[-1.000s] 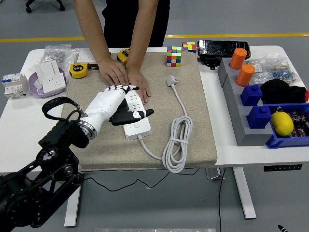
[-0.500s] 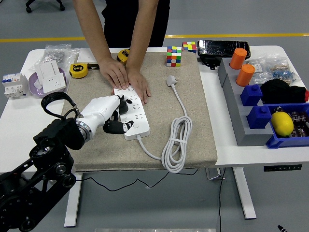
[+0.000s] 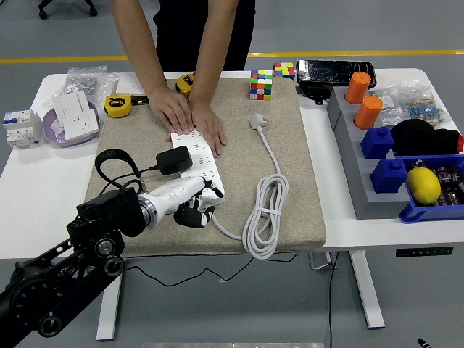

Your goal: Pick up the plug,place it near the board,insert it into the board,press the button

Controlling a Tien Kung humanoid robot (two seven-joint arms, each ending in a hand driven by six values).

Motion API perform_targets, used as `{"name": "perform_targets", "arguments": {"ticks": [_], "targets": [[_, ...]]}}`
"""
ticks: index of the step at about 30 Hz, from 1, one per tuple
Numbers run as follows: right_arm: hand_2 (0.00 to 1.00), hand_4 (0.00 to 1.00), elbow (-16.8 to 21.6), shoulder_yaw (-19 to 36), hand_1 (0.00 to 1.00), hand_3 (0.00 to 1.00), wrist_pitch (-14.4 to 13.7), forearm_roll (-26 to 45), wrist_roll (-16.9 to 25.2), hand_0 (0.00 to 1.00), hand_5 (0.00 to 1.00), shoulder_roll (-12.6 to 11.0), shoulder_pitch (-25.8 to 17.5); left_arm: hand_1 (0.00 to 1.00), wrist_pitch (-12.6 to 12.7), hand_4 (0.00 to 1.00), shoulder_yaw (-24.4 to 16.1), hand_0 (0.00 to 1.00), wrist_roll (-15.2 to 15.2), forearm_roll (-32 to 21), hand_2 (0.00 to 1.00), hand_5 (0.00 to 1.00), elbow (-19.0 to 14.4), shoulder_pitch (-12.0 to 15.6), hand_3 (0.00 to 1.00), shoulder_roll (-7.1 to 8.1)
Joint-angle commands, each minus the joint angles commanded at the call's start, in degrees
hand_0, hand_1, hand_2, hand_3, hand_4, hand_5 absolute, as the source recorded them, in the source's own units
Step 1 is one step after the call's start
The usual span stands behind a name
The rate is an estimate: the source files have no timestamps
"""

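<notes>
A white power strip (image 3: 204, 164) lies on the beige mat (image 3: 290, 167). A black plug adapter (image 3: 174, 161) sits on its left side, apparently pushed into a socket, with its black cable (image 3: 116, 165) looping off to the left. My left hand (image 3: 194, 205), white with dark fingertips, is at the strip's near end with its fingers curled down, holding nothing. Whether a fingertip touches the strip's button is hidden. A person's two hands (image 3: 190, 116) press flat on the strip's far end.
The strip's white cord lies coiled (image 3: 264, 217) on the mat's right, ending in a white plug (image 3: 257, 121). Tape measures (image 3: 118, 106), a bowl with sockets (image 3: 75, 119), a colour cube (image 3: 261, 83) and bins with orange cups (image 3: 362, 101) ring the mat.
My left hand has drawn back from over the strip's middle to its near end. The black plug, hidden under the hand before, now stands free on the strip. The person's hands stayed put.
</notes>
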Motion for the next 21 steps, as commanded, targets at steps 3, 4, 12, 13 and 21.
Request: {"name": "perform_targets", "arguments": {"ticks": [3,4,12,13,21], "targets": [[0.740,0.998,0.0,0.0,0.754,0.774,0.0,0.1,0.0,0.845,0.912,0.0,0.0,0.064,0.9,0.398,-0.3,0.157,-0.4,1.3,0.156,0.091,1.9,0.0,0.764,-0.29],[0.740,0.998,0.0,0.0,0.754,0.774,0.0,0.0,0.0,0.845,0.912,0.0,0.0,0.064,1.1,0.398,-0.5,0.157,-0.5,2.0,0.156,0.091,2.5,-0.1,0.764,-0.38],[0.740,0.998,0.0,0.1,0.754,0.774,0.0,0.1,0.0,0.845,0.909,0.0,0.0,0.063,1.0,0.397,-3.0,0.159,-1.0,3.6,0.155,0.095,3.7,-0.7,0.764,0.31],[0.740,0.998,0.0,0.1,0.754,0.774,0.0,0.1,0.0,0.845,0.909,0.0,0.0,0.063,1.0,0.397,-3.0,0.159,-1.0,3.7,0.155,0.095,3.7,-0.7,0.764,0.38],[0.740,0.998,0.0,0.1,0.754,0.773,-0.1,0.3,0.1,0.844,0.910,0.0,0.3,0.061,1.4,0.396,-2.1,0.158,-1.4,3.5,0.155,0.097,4.2,-0.5,0.761,-0.01]]}}
